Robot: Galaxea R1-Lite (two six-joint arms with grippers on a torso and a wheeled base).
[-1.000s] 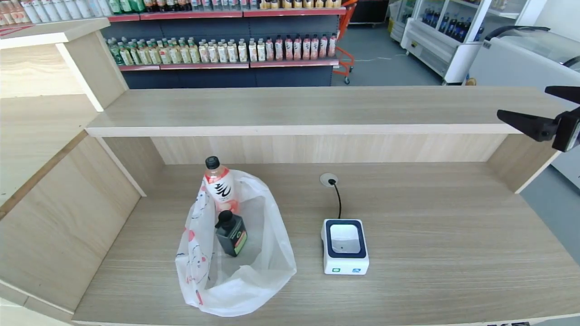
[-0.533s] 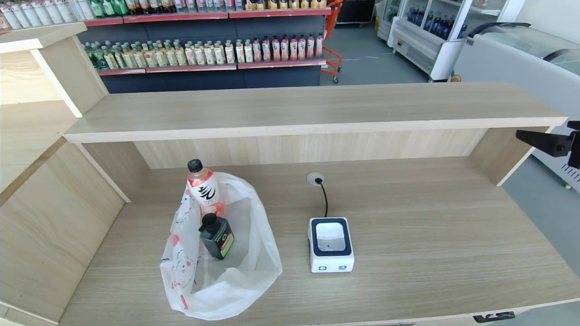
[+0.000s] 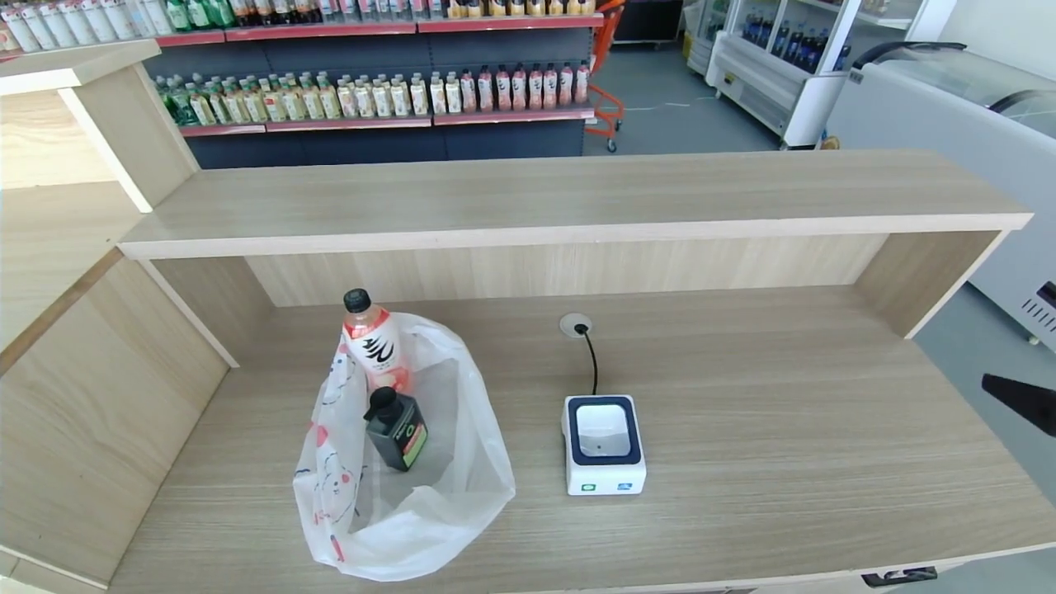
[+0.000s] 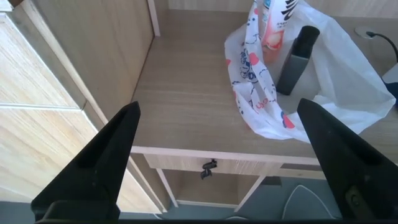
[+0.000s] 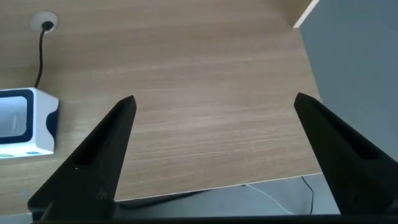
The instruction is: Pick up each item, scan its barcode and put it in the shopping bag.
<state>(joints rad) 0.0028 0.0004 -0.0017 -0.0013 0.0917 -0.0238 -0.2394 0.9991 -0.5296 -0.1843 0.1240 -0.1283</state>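
left gripper and right gripper gape empty; the drink bottle may topple, the limp shopping bag giving no support.

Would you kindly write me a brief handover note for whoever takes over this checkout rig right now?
Left gripper: open, empty, near the front edge of the counter, by the shopping bag.
Right gripper: open, empty, over the counter's right end.
The shopping bag sits open on the counter, left of the scanner.
Done: the drink bottle and the dark bottle both stand inside the bag.
Left: those two are the items I can see, so probably nothing more to bag. Whether they were scanned cannot be told.
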